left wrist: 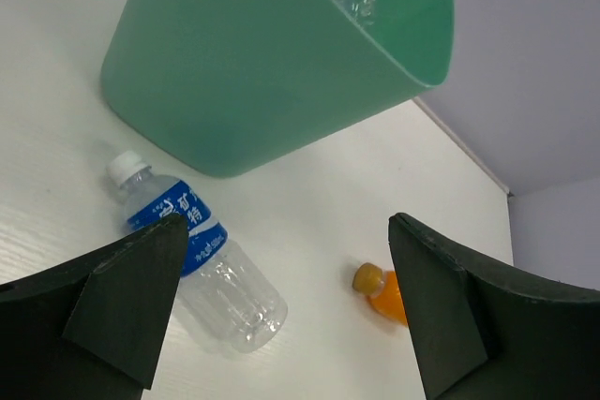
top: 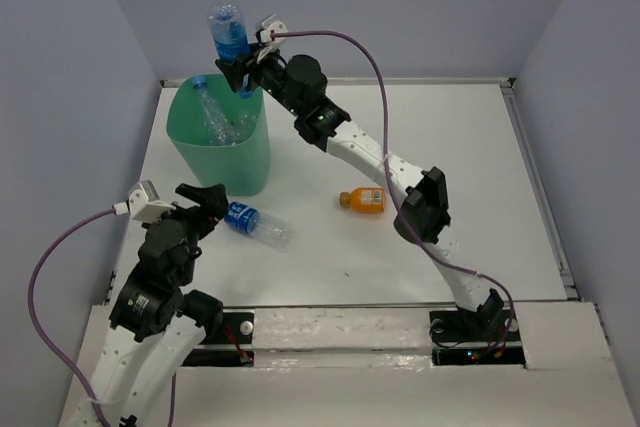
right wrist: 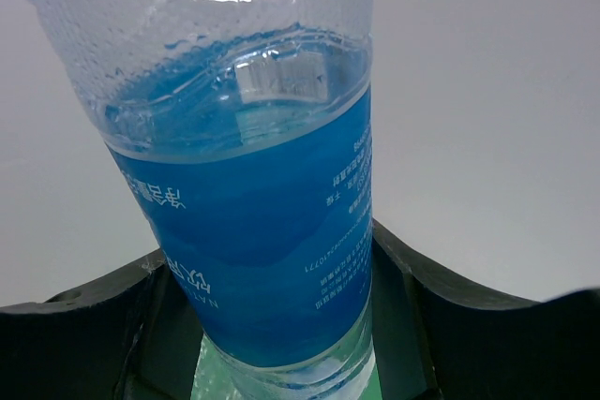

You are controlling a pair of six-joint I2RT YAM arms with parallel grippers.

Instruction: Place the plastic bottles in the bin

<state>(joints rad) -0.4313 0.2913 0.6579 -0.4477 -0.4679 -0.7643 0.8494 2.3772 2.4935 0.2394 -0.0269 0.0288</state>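
The mint-green bin (top: 190, 152) stands at the back left with several clear bottles (top: 218, 117) inside. My right gripper (top: 240, 72) is shut on a blue-labelled bottle (top: 230, 35), held upside down over the bin's far rim. In the right wrist view that bottle (right wrist: 262, 231) fills the space between the fingers (right wrist: 450, 325). My left gripper (top: 205, 202) is open over the table. Beside it lies another blue-labelled bottle (top: 255, 224). The left wrist view shows this bottle (left wrist: 202, 259) by the left finger (left wrist: 112, 297), the orange bottle (left wrist: 384, 292) by the right one, and the bin (left wrist: 281, 63) beyond.
The orange bottle (top: 362, 200) lies on its side mid-table, under the right arm's forearm (top: 400, 172). Grey walls close in the white table on the left, back and right. A raised edge strip (top: 540, 187) runs along the right side.
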